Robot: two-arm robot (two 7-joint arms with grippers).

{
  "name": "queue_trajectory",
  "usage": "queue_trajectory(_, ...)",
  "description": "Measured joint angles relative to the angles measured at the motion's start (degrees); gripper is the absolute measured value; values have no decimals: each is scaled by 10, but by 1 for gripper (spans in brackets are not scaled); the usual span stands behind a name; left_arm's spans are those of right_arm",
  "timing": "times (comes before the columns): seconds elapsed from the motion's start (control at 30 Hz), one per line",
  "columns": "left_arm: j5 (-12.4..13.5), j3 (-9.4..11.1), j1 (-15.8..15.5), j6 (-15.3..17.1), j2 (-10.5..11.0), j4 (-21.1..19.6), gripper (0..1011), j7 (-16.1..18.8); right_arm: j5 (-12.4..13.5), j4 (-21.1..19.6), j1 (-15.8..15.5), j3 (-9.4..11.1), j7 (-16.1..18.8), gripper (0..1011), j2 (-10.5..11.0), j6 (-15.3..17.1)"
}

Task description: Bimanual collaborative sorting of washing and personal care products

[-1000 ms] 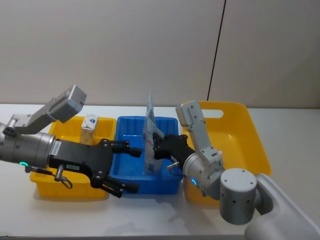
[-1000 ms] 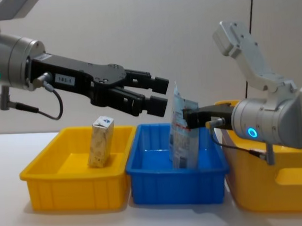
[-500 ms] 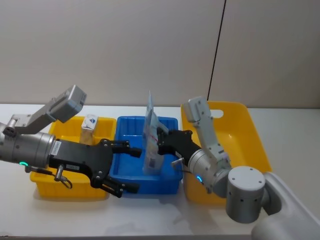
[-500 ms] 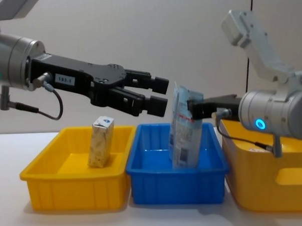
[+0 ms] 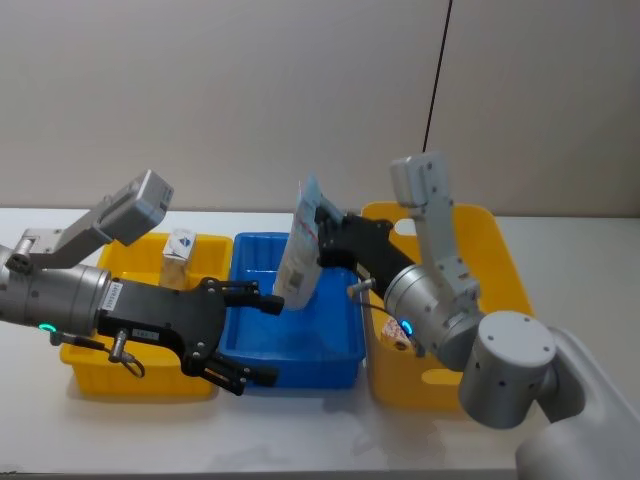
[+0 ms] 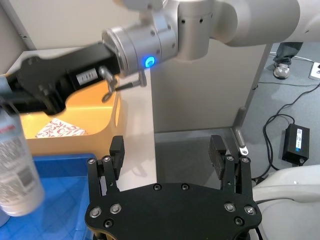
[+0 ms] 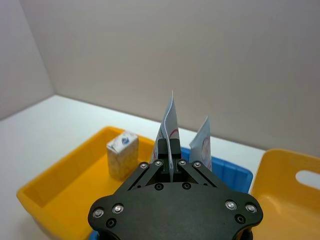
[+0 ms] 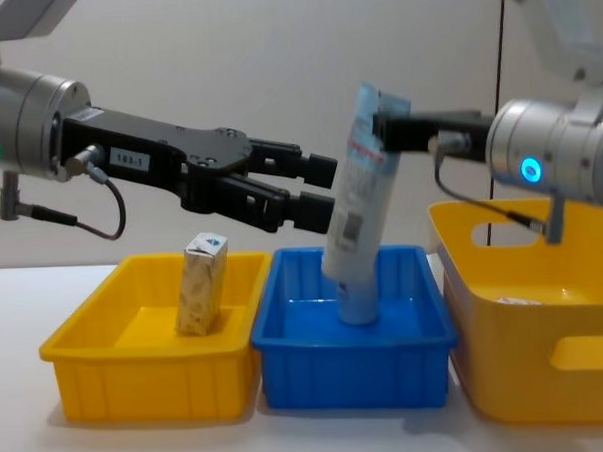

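On the white tabletop (image 8: pixel 21 438), three plastic trays sit side by side: a small yellow tray (image 8: pixel 148 378) on the left, a blue tray (image 8: pixel 358 369) in the middle, and a larger yellow bin (image 8: pixel 547 355) with a handle slot on the right.

A small cream-yellow carton (image 8: pixel 202 284) with a blue mark on its folded top stands upright in the small yellow tray.

The left claw (image 5: pixel 245 335) hangs over the seam between the small yellow tray and the blue tray, its black fingers spread wide and grasping nothing. In the left wrist view, that claw's (image 6: pixel 170 155) two finger pads stand well apart, with the table's edge and the grey floor beyond it between them.

A pale blue squeeze tube (image 8: pixel 359 218) hangs tilted above the blue tray, its flat crimped end up and its round cap end down, clear of the tray's floor. It is glossy, tapered from wide crimp to narrower base, with red print and a barcode on its side. The right claw (image 8: pixel 383 134) is clenched on the tube's crimped top edge. In the right wrist view, the black fingers (image 7: pixel 164 148) pinch the thin flat end.

A patch of white packaging with red leafy pattern (image 6: pixel 60 128) lies in the bottom of the larger yellow bin.
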Motion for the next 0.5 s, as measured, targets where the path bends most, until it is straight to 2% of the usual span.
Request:
queue_trajectory(0.27,0,0,0,0,0,0,1001,0,21,-36,2,20,-2,0,-6,-3)
queue_trajectory(0.5,0,0,0,0,0,0,1001,0,29,-46,9,34,-11,0,-7,-7)
